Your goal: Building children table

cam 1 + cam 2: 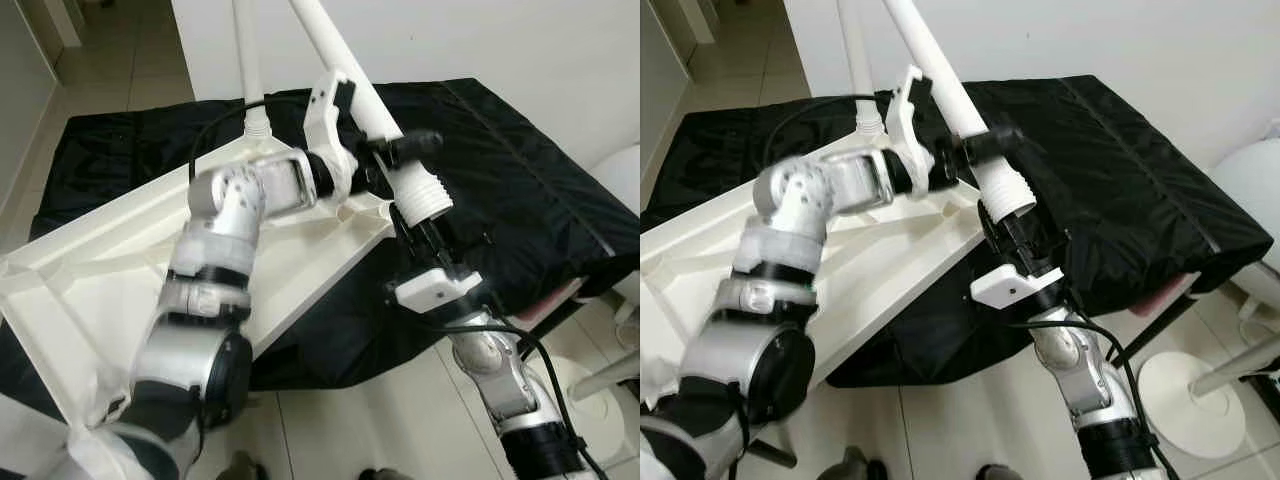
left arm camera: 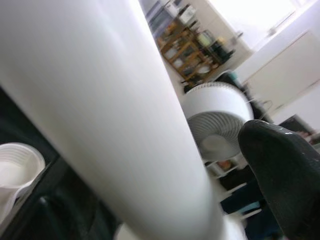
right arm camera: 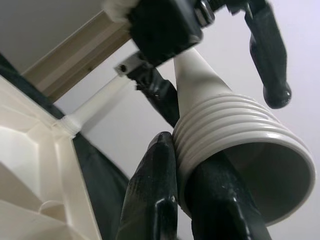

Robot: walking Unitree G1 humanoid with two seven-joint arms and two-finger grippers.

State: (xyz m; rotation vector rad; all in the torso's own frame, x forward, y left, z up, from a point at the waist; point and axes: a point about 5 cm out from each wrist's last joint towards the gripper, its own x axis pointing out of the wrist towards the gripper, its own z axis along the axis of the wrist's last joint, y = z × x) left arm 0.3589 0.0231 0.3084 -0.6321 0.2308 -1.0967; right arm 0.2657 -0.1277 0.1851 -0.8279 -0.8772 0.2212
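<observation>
Silver robot arms reach over an upturned white tabletop (image 1: 150,260) lying on a black cloth (image 1: 500,160). Right claw (image 1: 415,215) grips the ribbed threaded end of a loose white table leg (image 1: 345,65) above the tabletop's corner. Left claw (image 1: 385,150) is open around the same leg higher up. Another leg (image 1: 248,60) stands screwed in at the tabletop's far corner.

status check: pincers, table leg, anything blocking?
Both pincers on the loose white leg: left pincer round its shaft, right pincer at the ribbed end. Tabletop upside down, one leg fitted. Nothing blocking.
</observation>
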